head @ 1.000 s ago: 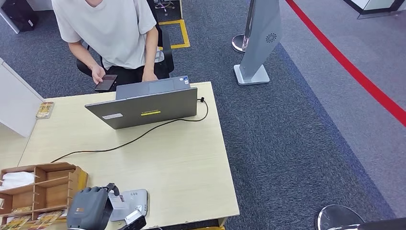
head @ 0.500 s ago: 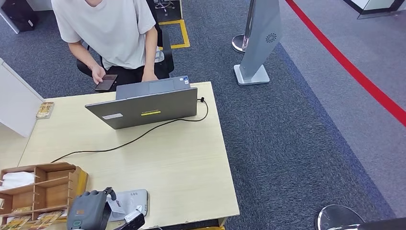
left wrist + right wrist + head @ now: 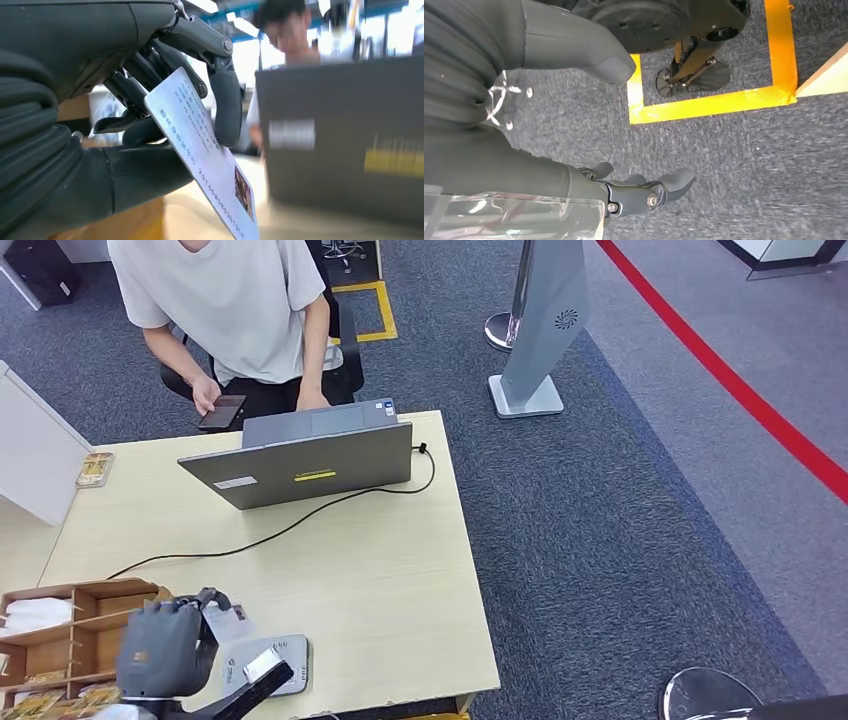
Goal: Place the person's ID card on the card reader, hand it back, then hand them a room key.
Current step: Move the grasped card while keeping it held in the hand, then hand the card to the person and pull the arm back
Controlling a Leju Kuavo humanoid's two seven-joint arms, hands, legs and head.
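A person (image 3: pixel 235 310) sits behind the desk (image 3: pixel 370 580), past the open laptop (image 3: pixel 300 465), whose cable (image 3: pixel 290 525) crosses the desk. Left hand (image 3: pixel 165 645) pinches the ID card (image 3: pixel 200 150) just above the reader (image 3: pixel 270 665), beside the wooden tray (image 3: pixel 95 630). Right hand (image 3: pixel 644 192) hangs empty, fingers apart, over carpet.

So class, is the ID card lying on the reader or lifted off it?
Lifted off: the left hand holds the ID card tilted in the air, beside the reader.

laptop (image 3: pixel 300 455) behind card reader (image 3: pixel 268 662), wooden organiser (image 3: pixel 60 640) left of reader
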